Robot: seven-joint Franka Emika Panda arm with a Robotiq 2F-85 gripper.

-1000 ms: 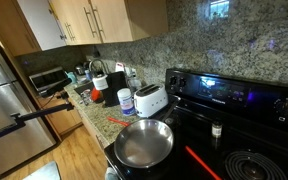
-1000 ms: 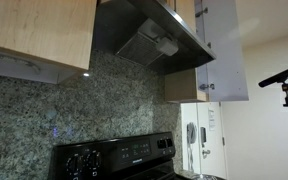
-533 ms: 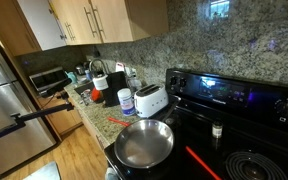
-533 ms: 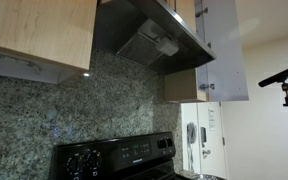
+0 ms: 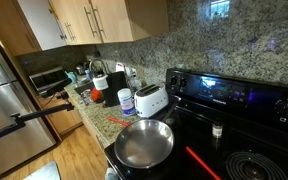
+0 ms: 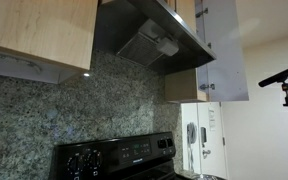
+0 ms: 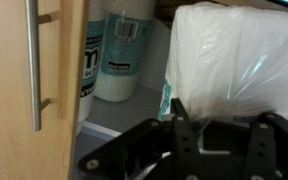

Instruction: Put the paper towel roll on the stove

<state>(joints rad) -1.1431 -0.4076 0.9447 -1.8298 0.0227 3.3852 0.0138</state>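
In the wrist view, behind an open wooden cabinet door [image 7: 56, 90], a shelf holds a white bottle with a teal label [image 7: 119, 50]. Beside the bottle stands the paper towel roll [image 7: 239, 60] in shiny wrap, so it is not on the stove [image 5: 234, 130]. The gripper [image 7: 209, 140] sits just below the roll; whether its fingers are spread or pinching cannot be told. In an exterior view, a silver frying pan [image 5: 144, 143] rests on the stove and a white toaster [image 5: 151, 100] stands on the granite counter [image 5: 109, 118] beside the stove. A range hood [image 6: 149, 40] hangs above the stove.

Left of the paper towel roll [image 7: 239, 60] a bottle [image 7: 119, 45] stands close; past it the wooden door [image 7: 64, 100] blocks me.
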